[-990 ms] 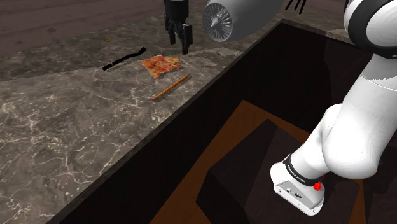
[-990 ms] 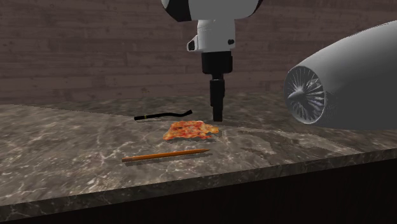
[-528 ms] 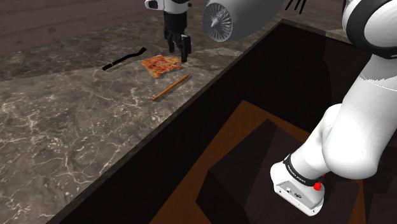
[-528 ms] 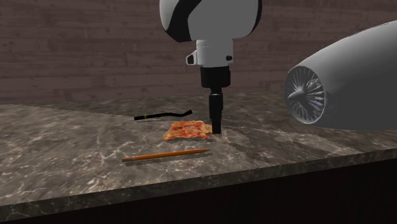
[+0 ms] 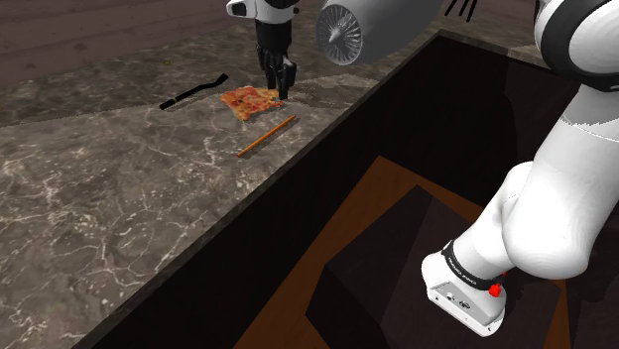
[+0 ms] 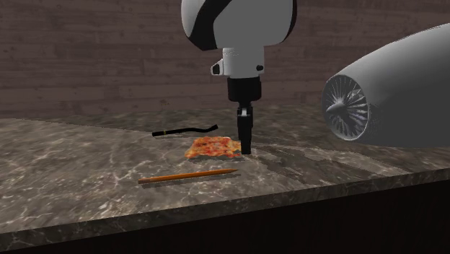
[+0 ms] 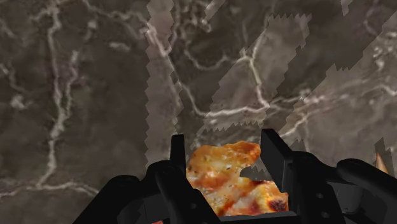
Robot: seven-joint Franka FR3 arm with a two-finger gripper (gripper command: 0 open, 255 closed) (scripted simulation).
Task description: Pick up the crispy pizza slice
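1. In the shoulder view, a black strip (image 5: 193, 91) lies leftmost on the marble worktop (image 5: 89, 198).
2. The pizza slice (image 5: 250, 100) lies flat just right of it, with a stick (image 5: 267, 136) nearby.
3. The end effector (image 5: 281, 87) stands narrowed over the slice's right edge, and its fingers (image 7: 275, 156) seem to clasp it.
4. This looks like the grasp step. The next move probably calls for a firm grip and a straight lift.

On the counter (image 5: 89, 198), the slice (image 5: 248, 100) lies between stick (image 5: 268, 136) and tool (image 5: 195, 91). The gripper (image 5: 280, 87) clasps its edge.

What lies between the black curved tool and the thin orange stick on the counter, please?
The pizza slice lies between them, plainly in the second exterior view.
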